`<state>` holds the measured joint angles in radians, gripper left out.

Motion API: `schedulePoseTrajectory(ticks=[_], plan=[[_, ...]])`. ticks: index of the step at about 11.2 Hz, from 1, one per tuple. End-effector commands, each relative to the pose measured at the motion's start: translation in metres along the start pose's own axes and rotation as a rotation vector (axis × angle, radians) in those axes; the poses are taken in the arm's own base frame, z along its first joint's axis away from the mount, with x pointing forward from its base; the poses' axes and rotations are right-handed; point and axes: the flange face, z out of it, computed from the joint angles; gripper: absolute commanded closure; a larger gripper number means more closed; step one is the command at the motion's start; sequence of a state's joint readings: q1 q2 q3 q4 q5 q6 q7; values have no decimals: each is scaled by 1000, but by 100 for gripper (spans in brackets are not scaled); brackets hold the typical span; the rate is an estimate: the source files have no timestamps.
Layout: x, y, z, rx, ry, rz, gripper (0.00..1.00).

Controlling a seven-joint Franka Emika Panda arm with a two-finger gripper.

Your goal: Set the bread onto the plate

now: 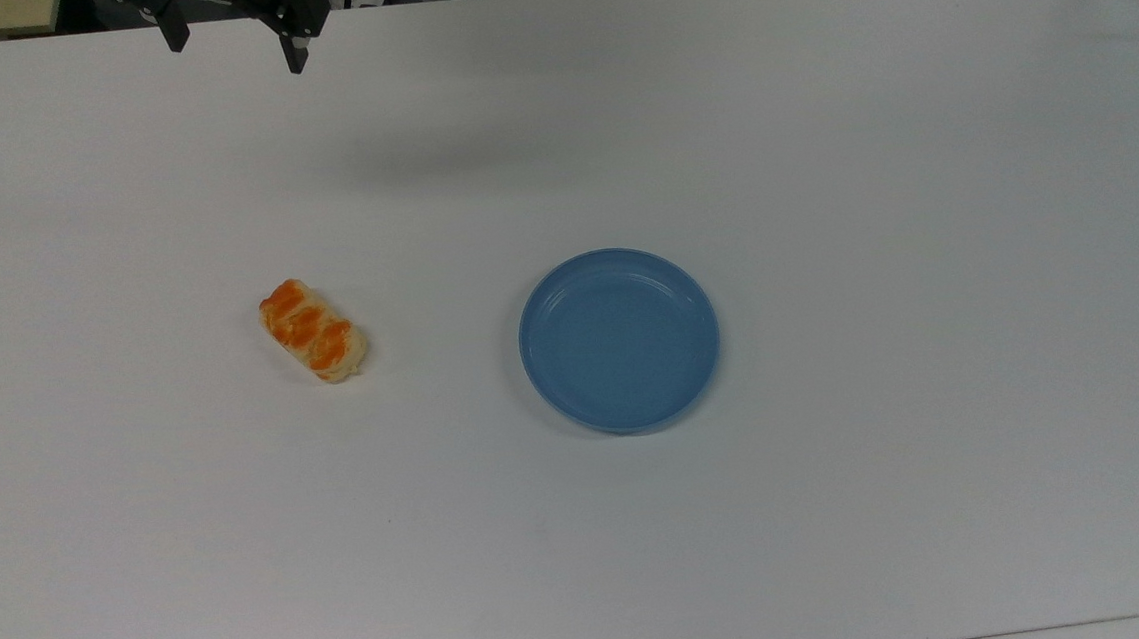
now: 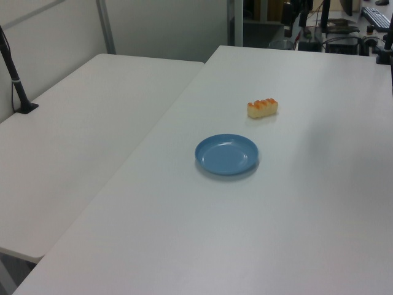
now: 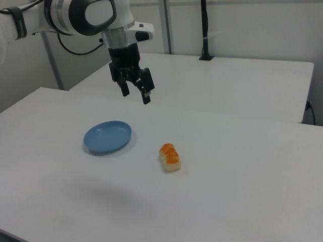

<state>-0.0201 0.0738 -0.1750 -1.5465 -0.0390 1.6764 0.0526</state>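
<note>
Top view, left to right: hand hangs high over the table's far edge, fingers spread, holding nothing. Bread lies flat on the table, well in from every edge, long axis diagonal, three orange-glazed lumps up. Blue plate sits near mid-table, apart from the bread, nothing in it.

Handling, my read: bun looks light and soft, so it will squash under hard pinch; the glaze may be tacky. Best grip is across the short width at the middle lump, fingers on the pale sides, hand turned to match the diagonal. Close gently.
</note>
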Motion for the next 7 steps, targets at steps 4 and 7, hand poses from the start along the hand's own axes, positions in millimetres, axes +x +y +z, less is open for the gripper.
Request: schedulePoseTrajectory(ticks=[4,7], plan=[[-7,-6,4,53,-61,-26,0],[-7,-4,2,53,-55,-21,0]])
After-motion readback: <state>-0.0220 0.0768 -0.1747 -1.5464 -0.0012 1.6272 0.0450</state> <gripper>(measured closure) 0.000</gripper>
